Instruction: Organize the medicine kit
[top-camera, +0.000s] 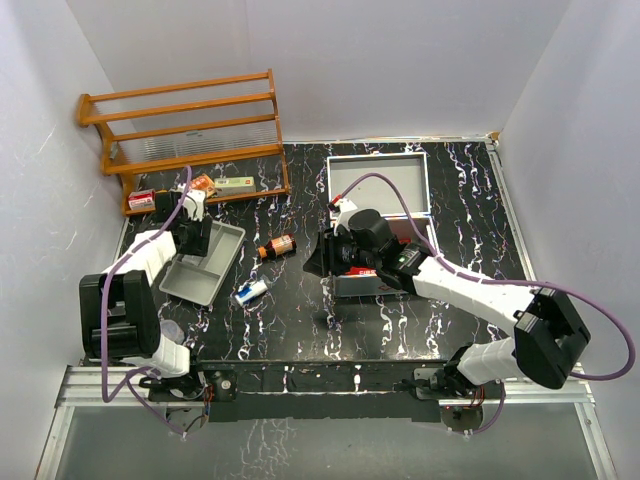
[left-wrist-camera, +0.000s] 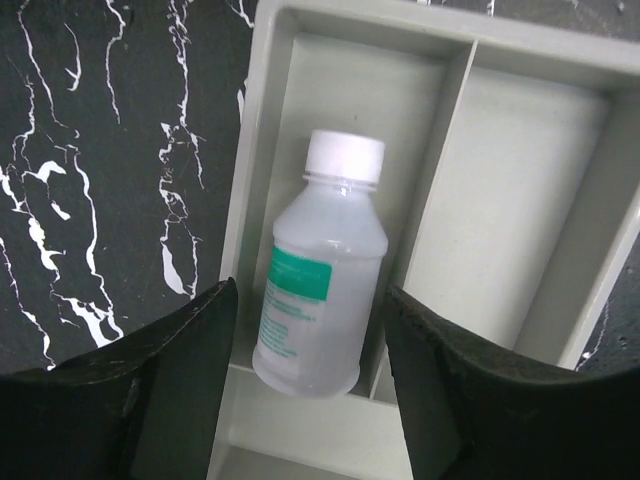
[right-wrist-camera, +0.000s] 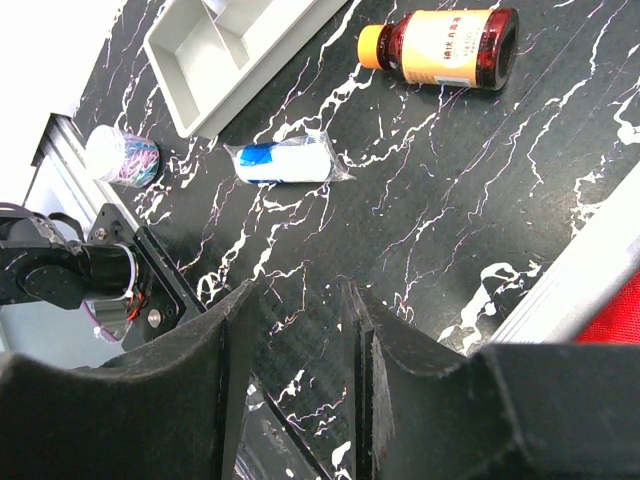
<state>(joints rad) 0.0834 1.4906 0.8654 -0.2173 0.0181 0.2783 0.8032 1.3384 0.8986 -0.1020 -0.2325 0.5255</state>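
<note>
The medicine kit (top-camera: 380, 185) stands open at the back right of the black marbled surface (top-camera: 300, 330), its lid raised behind it and its base partly hidden under the right arm, with something red showing inside. The right hand (right-wrist-camera: 300, 295) hangs just off the kit's left edge, well above the surface; its fingers stand a little apart with nothing between them, only bare marble showing through the gap. Ahead of it lie a brown bottle (right-wrist-camera: 445, 45) with an orange cap, on its side, and a small blue-and-white packet (right-wrist-camera: 285, 162) in clear wrap, both between the kit and the shallow grey divided tray (top-camera: 225, 240). The left hand (left-wrist-camera: 310, 295) is down over that tray at the left of the surface, its fingers spread to either side of a cloudy white bottle (left-wrist-camera: 320, 270) with a white cap and a green label. The bottle lies in the tray's narrow outer compartment; a sliver of space shows at the left finger, while the right finger sits right at the bottle's edge, so it reads as loosely flanked and not pinched. A clear cup (right-wrist-camera: 125, 155) of coloured bits stands near the left arm's base. A wooden rack (top-camera: 185, 130) stands in the back left corner with small boxes (top-camera: 238, 184) on its lowest shelf
</note>
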